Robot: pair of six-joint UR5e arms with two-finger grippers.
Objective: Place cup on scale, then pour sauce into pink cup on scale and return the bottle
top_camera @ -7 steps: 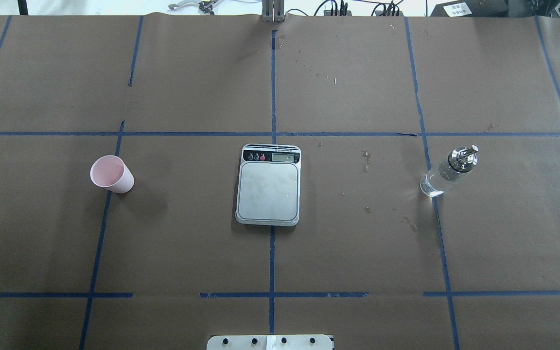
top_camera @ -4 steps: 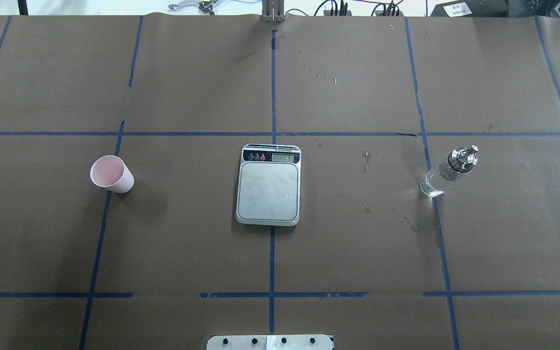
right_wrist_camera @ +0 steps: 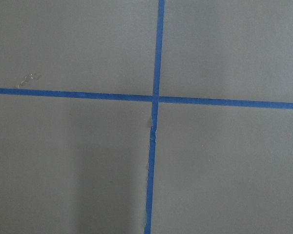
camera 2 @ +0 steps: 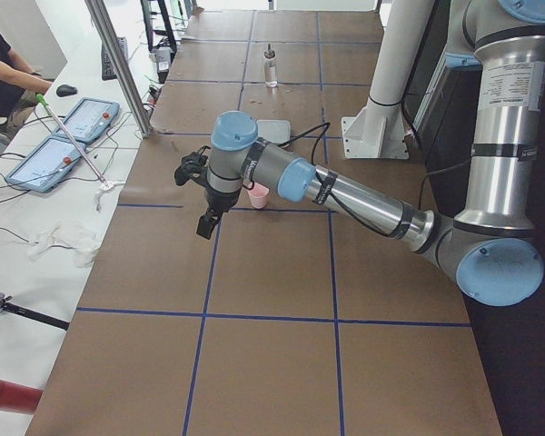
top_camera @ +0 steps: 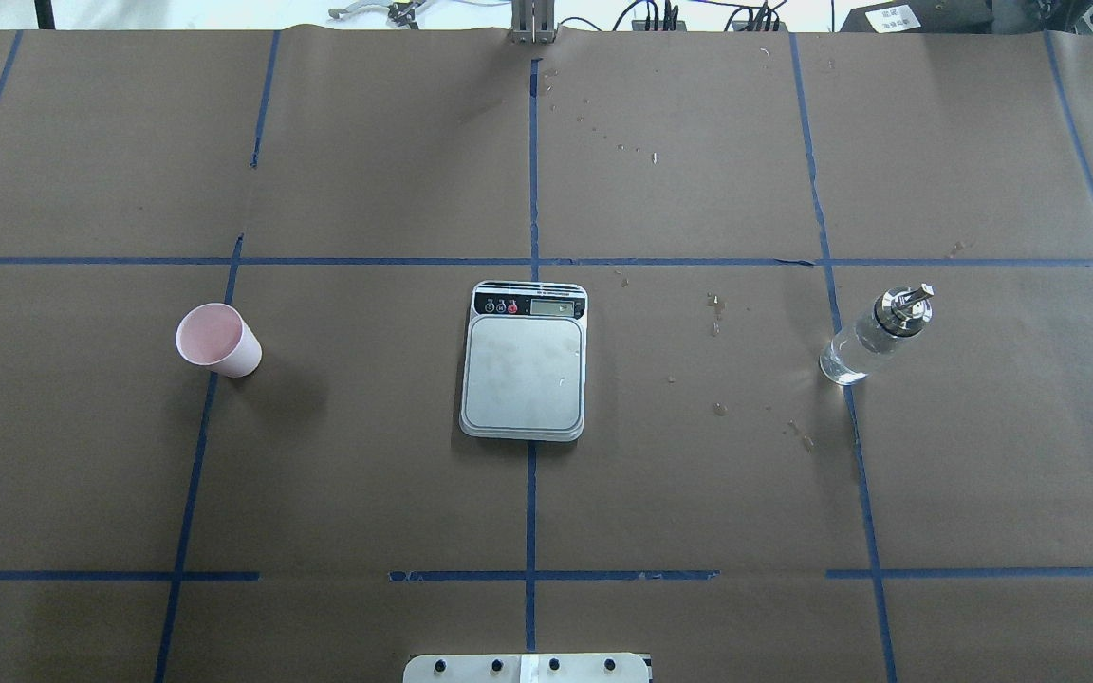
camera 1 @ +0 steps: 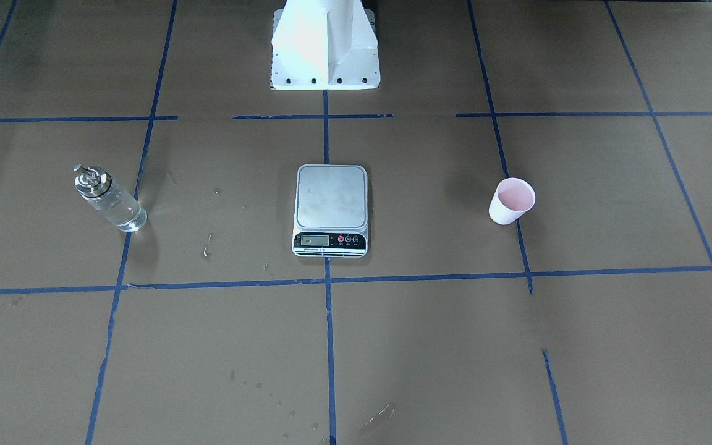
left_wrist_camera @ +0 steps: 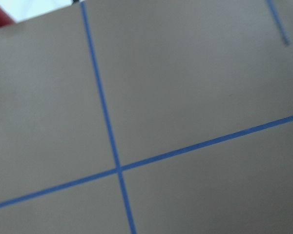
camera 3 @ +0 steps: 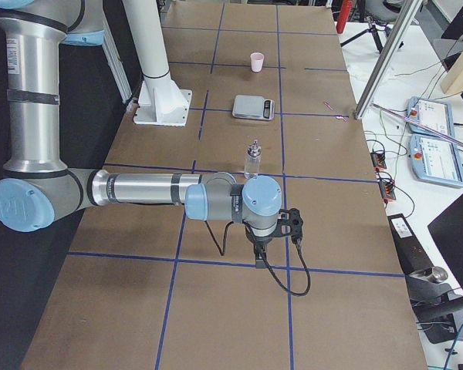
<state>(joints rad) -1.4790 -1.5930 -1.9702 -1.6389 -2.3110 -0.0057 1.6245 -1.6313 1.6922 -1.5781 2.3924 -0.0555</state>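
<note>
- cup (top_camera: 217, 340) stands upright on the scale's (top_camera: 524, 372) left-arm side, well apart, so the left gripper (camera 2: 204, 221) is nearer
- can't tell if it's spread or pressed together

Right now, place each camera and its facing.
Front-facing: across the table, facing the robot's base.
Overhead: above the robot's base, looking down; base's edge.
Exterior left: table's end; left arm near.
Exterior right: opposite end; right arm near.
Left wrist: down at tape cross; no fingers.
Right wrist: another tape cross; no fingers.
Shared: front-facing and overhead show cup, scale, bottle.
</note>
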